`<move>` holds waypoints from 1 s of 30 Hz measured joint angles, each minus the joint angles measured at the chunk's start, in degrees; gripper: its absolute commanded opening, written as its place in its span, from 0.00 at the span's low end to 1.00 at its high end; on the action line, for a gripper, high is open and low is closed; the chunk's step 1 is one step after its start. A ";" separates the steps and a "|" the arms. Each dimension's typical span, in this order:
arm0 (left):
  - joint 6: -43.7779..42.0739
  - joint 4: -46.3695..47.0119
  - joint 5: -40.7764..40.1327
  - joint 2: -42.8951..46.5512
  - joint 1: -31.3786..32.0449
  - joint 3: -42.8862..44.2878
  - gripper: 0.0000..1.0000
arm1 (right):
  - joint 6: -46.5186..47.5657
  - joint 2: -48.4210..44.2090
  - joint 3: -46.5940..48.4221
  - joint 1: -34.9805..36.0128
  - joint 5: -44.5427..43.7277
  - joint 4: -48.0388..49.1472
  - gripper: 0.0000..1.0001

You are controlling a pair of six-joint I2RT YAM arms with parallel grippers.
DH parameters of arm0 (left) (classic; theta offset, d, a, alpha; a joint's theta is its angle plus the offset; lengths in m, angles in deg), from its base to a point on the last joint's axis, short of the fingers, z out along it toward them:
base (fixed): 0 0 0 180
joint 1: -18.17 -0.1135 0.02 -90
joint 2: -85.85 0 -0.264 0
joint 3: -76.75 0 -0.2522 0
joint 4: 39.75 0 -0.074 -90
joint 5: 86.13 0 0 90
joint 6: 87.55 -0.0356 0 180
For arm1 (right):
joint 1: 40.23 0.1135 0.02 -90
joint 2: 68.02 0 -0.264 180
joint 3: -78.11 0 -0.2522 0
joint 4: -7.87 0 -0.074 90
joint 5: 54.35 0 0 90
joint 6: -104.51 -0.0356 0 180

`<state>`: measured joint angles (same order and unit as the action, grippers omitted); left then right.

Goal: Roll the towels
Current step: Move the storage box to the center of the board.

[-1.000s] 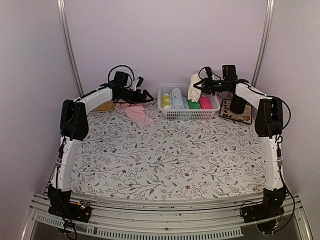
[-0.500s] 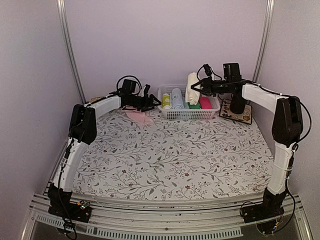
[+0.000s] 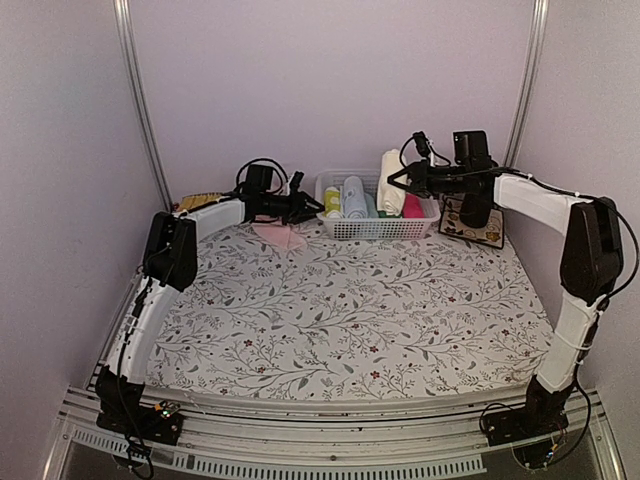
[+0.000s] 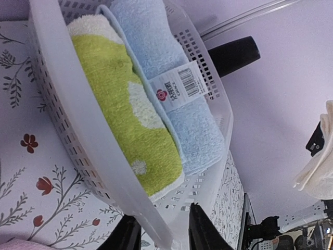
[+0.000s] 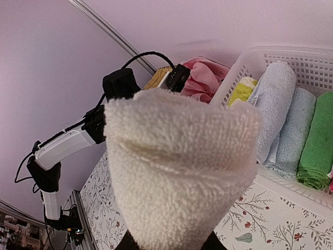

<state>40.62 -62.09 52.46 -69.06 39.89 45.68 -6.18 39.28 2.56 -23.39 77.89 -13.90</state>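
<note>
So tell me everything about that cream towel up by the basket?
The cream towel is thick, fluffy terry cloth, bunched into a loose upright bundle with soft folds on top. The right gripper pinches it, holding it above the white basket. Whether it touches the rolls beneath is unclear.

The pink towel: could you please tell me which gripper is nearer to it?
Left. The left gripper is beside the pink towel, by the basket; the right gripper is across the basket, holding the cream towel.

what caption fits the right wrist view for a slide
Right gripper holds a cream towel near the white basket.
</note>
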 measured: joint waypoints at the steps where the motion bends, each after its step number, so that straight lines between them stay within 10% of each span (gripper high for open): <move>1: 0.55 0.44 0.37 -0.13 0.04 0.00 0.25 | 0.00 -0.17 -0.15 0.00 -0.24 0.00 0.09; 7: 4.00 1.97 2.89 -1.11 0.00 0.00 0.00 | 0.09 -1.18 -1.55 0.00 -1.27 0.50 0.09; 30: 3.89 3.23 13.57 13.94 3.17 -27.06 0.00 | -0.61 0.13 3.28 -0.02 3.34 -1.05 0.09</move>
<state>44.51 -58.86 66.04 -55.11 43.06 18.62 -6.79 39.42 5.84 -23.42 81.23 -14.95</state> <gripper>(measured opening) 0.066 0.223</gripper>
